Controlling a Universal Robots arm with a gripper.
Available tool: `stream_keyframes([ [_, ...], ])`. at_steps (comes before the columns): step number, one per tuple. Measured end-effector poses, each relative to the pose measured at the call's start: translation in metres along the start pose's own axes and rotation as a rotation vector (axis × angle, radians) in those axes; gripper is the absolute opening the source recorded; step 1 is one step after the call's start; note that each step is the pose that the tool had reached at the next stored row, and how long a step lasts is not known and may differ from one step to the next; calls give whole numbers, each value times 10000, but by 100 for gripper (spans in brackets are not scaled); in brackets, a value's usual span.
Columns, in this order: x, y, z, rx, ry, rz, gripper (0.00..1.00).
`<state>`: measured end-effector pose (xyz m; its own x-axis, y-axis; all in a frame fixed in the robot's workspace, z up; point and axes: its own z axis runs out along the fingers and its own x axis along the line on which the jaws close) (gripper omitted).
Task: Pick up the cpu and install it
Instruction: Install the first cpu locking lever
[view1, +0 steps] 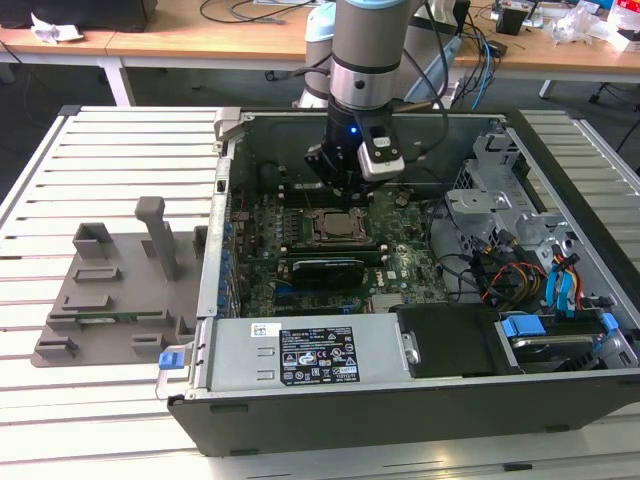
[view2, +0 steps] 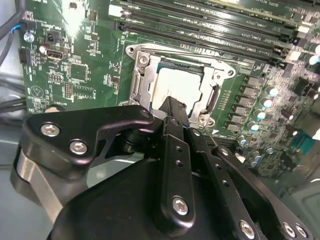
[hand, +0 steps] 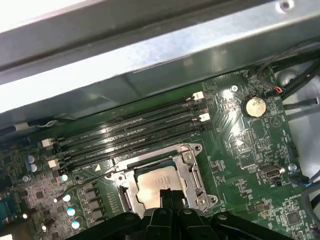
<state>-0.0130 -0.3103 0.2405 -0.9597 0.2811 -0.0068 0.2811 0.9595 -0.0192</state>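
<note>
The cpu (view2: 172, 90) is a small shiny square. It lies flat inside the metal socket frame (view2: 137, 75) on the green board (view2: 75, 55), and it also shows in the first wrist view (hand: 152, 182). In the exterior view the socket frame (view1: 337, 226) sits in the middle of the open computer case (view1: 400, 400).

The gripper (view2: 172, 106) hangs right above the cpu, with its black tip over one edge of the chip. In the first wrist view the gripper (hand: 172, 194) tip also covers the near edge of the cpu. I cannot tell if the tip touches the chip. The fingers are together.

Long black slots (hand: 130, 132) run beside the socket frame. A round silver battery (hand: 253, 106) sits farther off on the board.

In the exterior view the arm (view1: 365, 60) reaches down into the case, which rests on a white slatted table (view1: 100, 150). A grey holder (view1: 120, 280) stands at the exterior view's left of the case.
</note>
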Motion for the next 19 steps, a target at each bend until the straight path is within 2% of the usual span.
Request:
stream_keyframes([
  [3,-1,0,0,-3,-9,-470,11],
  [9,-4,1,0,-12,-35,-1820,11],
  [13,-4,1,0,-15,-43,-2248,11],
  [16,-5,2,0,-20,-56,-2917,11],
  [19,-6,2,0,-22,-63,-3321,11],
])
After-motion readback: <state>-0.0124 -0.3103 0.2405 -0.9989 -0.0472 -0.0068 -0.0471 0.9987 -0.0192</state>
